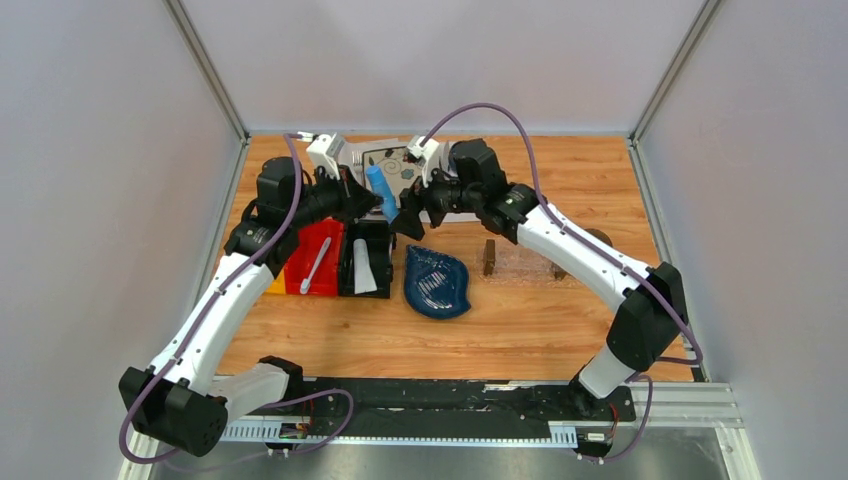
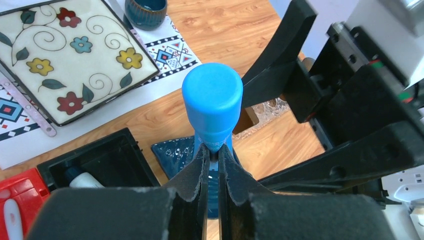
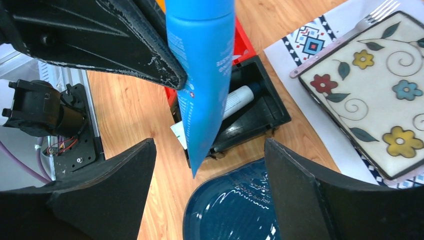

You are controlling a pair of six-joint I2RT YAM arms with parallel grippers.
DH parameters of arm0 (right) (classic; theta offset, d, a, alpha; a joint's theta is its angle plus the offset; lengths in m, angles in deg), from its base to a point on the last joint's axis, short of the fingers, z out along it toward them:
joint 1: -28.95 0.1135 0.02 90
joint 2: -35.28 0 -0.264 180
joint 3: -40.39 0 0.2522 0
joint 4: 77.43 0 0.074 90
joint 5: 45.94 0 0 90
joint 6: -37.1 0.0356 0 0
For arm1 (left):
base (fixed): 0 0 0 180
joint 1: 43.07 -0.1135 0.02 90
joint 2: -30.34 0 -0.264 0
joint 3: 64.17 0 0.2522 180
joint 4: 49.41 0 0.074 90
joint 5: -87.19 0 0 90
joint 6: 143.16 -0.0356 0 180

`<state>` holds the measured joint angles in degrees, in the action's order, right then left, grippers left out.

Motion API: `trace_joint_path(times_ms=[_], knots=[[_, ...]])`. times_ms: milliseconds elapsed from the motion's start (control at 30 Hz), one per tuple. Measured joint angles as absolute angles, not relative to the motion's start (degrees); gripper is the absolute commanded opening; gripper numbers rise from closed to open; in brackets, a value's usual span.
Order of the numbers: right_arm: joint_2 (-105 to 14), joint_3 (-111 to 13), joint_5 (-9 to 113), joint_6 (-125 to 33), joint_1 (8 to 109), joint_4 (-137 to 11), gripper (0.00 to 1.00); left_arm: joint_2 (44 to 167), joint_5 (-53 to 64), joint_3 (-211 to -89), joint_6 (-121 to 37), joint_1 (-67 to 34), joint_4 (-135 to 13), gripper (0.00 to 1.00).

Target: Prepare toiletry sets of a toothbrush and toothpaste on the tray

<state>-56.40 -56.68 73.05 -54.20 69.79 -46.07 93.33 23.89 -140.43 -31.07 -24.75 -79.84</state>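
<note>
The light blue toothpaste tube [image 3: 202,75] is a soft, matte plastic wedge, broad at its rounded cap and flattening to a thin, pointed crimp. It hangs in the air near the black bin [image 3: 275,115], clear of the table. The left gripper [image 2: 212,155] is clenched on the tube's body, with its rough black fingertips pinching a fold of one flat face. The right gripper [image 3: 209,145] stands released, its wide dark fingers on either side of the tapered tip without touching it. Only the right wrist view shows the tube's small white print, while the left wrist view shows the smooth domed cap. A white toothpaste tube [image 3: 240,97] lies in the black bin. From above, the toothbrush [image 1: 315,265] lies in the red bin [image 1: 325,245]. A glossy blue leaf-shaped dish [image 1: 437,282] sits beside the bins, and the clear tray [image 1: 525,262] with wooden end blocks lies to the right of the dish.
</note>
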Motion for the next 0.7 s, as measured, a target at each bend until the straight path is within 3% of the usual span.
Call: trace_joint_path(times_ms=[167,367,567,700], knots=[[-58.0,-56.7,72.7,-53.3,71.4,-46.5,0.79,93.3,24.0,-140.4,-30.0,-24.7,-79.2,0.0],[-59.2,-56.7,71.7,-52.5,72.3,-47.3,0.64,93.2,24.1,-140.4,-29.0,-24.8,-78.3,0.0],[-59.4,-56.7,70.7,-52.2,72.3,-48.2,0.36,92.1,24.3,-139.7,-28.1,-25.1,-77.5,0.0],[-59.4,-56.7,70.7,-52.2,72.3,-48.1,0.13,91.8,24.4,-139.0,-27.4,-25.4,-76.8,0.0]])
